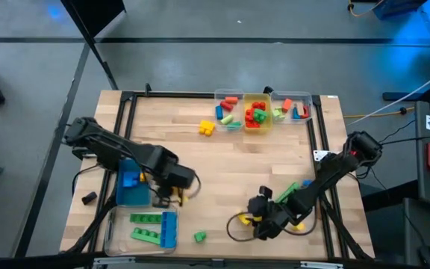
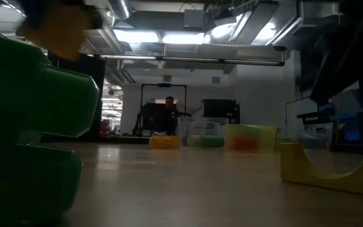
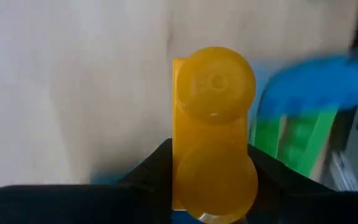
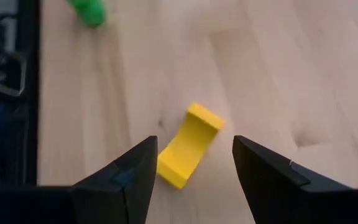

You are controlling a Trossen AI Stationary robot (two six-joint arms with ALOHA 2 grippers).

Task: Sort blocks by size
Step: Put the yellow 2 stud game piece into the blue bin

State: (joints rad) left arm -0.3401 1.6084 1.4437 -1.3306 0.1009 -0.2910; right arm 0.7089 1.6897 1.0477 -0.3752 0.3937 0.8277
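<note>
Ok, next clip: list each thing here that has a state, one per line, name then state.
left pincer: shut on the yellow brick, above the near-left bins.
right pincer: open, hovering over the yellow arch block, not touching.
yellow arch block: lying on the table, ungripped.
three bins: at the far edge, holding mixed blocks.
small green block: loose near the front edge.

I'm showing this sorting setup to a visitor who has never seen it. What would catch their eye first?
Probably the left gripper, near the table's front left, clamped on a yellow two-stud block beside the bin holding long green and blue bricks. Next, the right gripper, at the front right, open just above a yellow arch-shaped block lying on the wood. Along the far edge sit small bins filled with mixed coloured blocks.
</note>
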